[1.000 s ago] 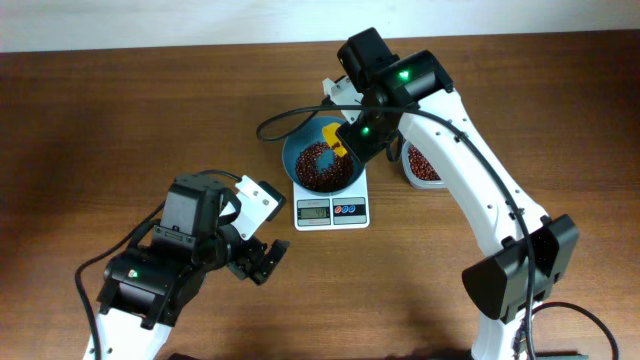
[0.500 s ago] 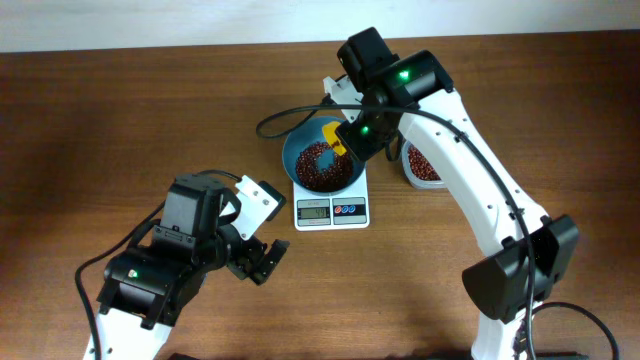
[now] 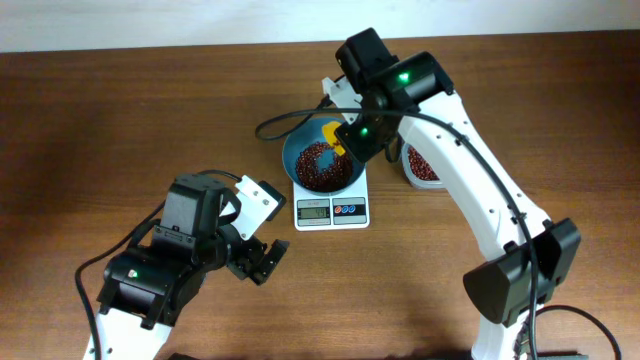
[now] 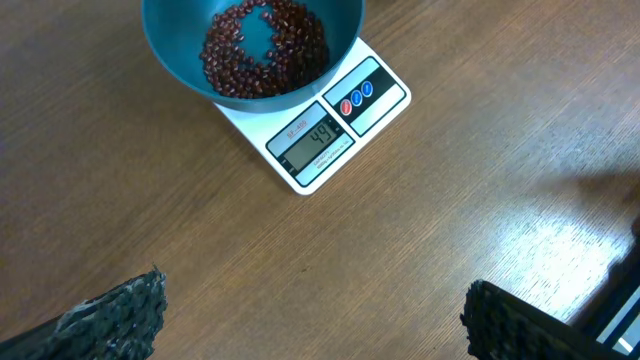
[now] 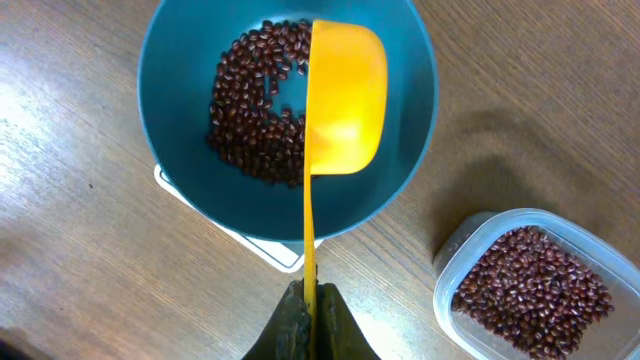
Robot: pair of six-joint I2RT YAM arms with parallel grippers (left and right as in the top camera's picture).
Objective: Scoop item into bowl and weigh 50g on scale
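Right gripper point(image 5: 308, 302) is pinched tight on the thin handle of a yellow scoop point(image 5: 345, 100), holding its cup over the right-hand side of the blue bowl point(image 5: 165, 95). No beans show on the yellow surface facing the wrist camera, so the scoop looks emptied, though I cannot tell which way its cup is turned. Left gripper point(image 4: 315, 320) hangs well above the bare wooden table point(image 4: 450, 250), fingers spread wide and holding nothing, well apart from the scale point(image 4: 385, 100).

As for progress, the task looks nearly finished. The bowl sits on the white scale, and the display in the left wrist view appears to read 49, just short of the target. What is left, by my judgement, is a very small top-up, a few beans at most, followed by taking the scoop away so the reading settles.

Inside the bowl the beans point(image 5: 250, 110) are small, oval and dark red-brown. They lie in a loose ring on the bottom and lower walls, with a bare blue patch near the middle. A clear plastic tub point(image 5: 444, 278) stands on the table beside the scale, to the right in the overhead view, with plenty more of the same beans in it.
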